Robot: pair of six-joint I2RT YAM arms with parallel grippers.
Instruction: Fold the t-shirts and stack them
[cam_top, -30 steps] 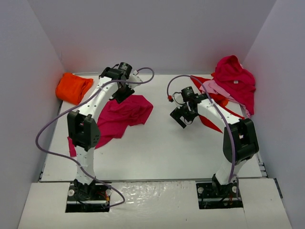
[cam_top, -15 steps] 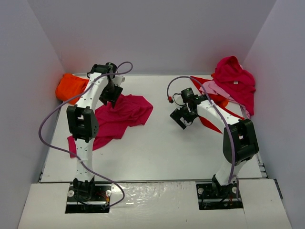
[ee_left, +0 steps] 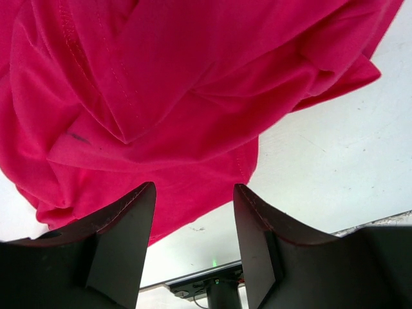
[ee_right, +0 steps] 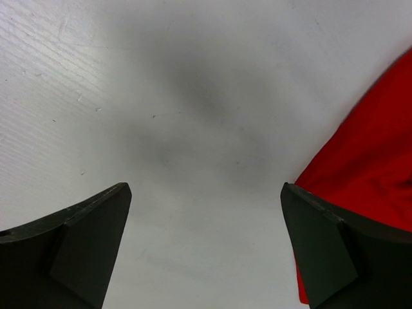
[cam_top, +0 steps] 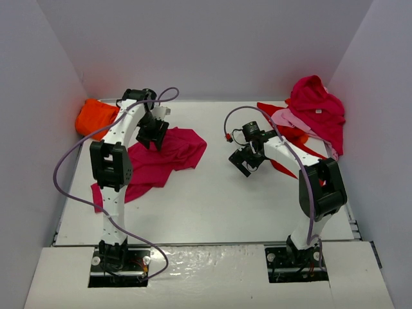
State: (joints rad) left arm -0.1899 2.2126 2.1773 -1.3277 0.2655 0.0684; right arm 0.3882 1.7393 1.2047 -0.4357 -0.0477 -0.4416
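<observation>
— Crumpled magenta cotton t-shirt (cam_top: 168,153): where is it lying?
— It is lying wrinkled and unfolded on the left half of the flat white table (cam_top: 212,199).
— What is the left gripper (ee_left: 193,193) doing?
— It is hanging over that shirt's far edge, toward the table's back. Its jaws are parted and gripping nothing, and cloth is showing between them in the wrist view.
— And the right gripper (ee_right: 206,193)?
— It is hovering above the table's bare middle, spread wide and empty, with a flat red cloth (ee_right: 367,174) lying just beside one finger.
— Other shirts?
— A folded orange shirt (cam_top: 98,118) is sitting at the table's far-left corner. A heaped pile of crimson and pink shirts (cam_top: 315,106) is resting at its far-right corner.
</observation>
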